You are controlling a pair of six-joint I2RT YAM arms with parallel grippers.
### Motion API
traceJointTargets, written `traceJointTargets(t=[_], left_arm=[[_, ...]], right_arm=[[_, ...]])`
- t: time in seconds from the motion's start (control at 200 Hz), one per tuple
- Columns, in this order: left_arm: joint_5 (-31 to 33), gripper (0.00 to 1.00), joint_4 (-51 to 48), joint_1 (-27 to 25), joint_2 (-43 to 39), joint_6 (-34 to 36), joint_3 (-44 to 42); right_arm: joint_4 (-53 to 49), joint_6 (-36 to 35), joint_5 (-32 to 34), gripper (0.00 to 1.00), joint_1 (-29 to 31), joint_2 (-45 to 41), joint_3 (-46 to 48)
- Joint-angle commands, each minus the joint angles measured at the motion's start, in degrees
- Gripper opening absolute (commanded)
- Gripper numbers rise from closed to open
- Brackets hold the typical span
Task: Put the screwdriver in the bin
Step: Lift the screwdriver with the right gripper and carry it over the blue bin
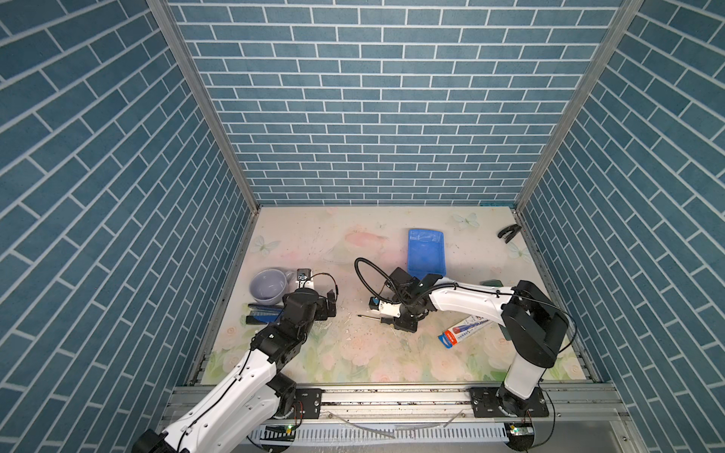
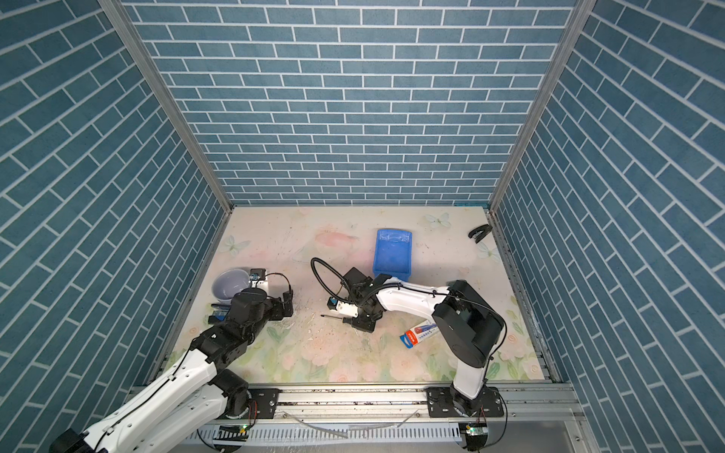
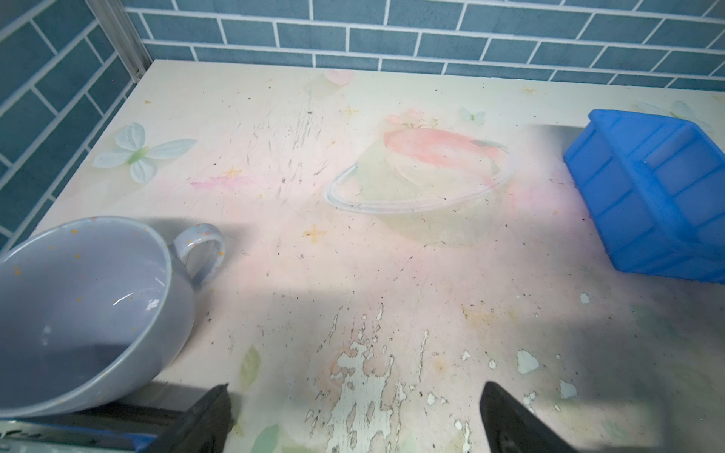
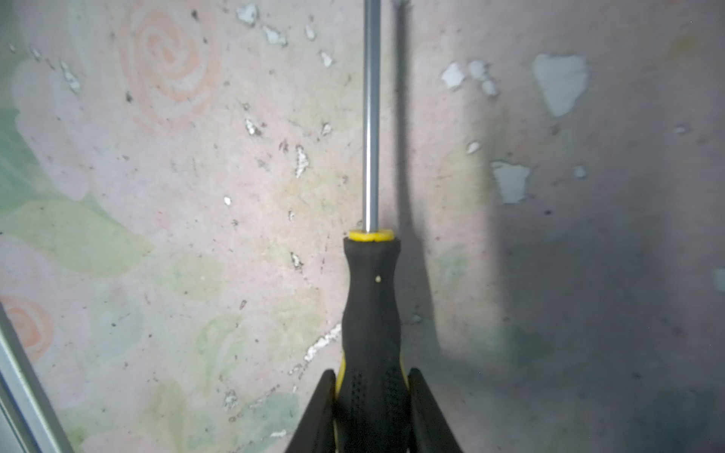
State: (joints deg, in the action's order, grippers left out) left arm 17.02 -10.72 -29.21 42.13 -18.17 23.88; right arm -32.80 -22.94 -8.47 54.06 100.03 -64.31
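Observation:
The screwdriver (image 4: 370,310) has a black-and-yellow handle and a thin metal shaft. My right gripper (image 4: 370,376) is shut on the handle, a finger on each side. In both top views only the shaft (image 1: 368,316) (image 2: 330,316) sticks out leftward from the right gripper (image 1: 386,321), low over the table. I cannot tell if it touches the table. The blue bin (image 1: 425,251) (image 2: 392,251) stands empty just behind that arm's wrist. My left gripper (image 3: 355,388) is open over bare table at the left, beside the cup, and it also shows in a top view (image 1: 330,304).
A grey cup (image 1: 268,286) (image 3: 86,313) sits at the left with a dark blue item (image 1: 263,313) in front of it. A red-white-blue packet (image 1: 463,328) lies under the right arm. A black stapler (image 1: 509,233) rests by the right wall.

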Motion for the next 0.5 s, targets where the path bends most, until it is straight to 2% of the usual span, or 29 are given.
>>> traceJointTargets(t=[0.0, 0.14, 0.29, 0.495], left_arm=[[-3.19, 1.00, 3.90, 0.22, 0.48, 5.98, 1.78], [-7.24, 1.00, 8.66, 0.20, 1.09, 10.17, 2.54], [-9.41, 1.00, 10.28, -0.47, 3.52, 11.33, 5.27], [-10.99, 1.00, 15.20, -5.18, 7.97, 13.19, 7.90]], right_arm=[[1.98, 3.38, 3.10, 0.08, -0.87, -4.71, 1.32], [4.84, 8.17, 8.27, 0.05, -2.57, -8.71, 2.06], [8.34, 13.44, 11.68, 0.01, -4.63, -13.25, 3.15], [13.14, 23.44, 19.36, 0.00, -8.78, -19.15, 4.88]])
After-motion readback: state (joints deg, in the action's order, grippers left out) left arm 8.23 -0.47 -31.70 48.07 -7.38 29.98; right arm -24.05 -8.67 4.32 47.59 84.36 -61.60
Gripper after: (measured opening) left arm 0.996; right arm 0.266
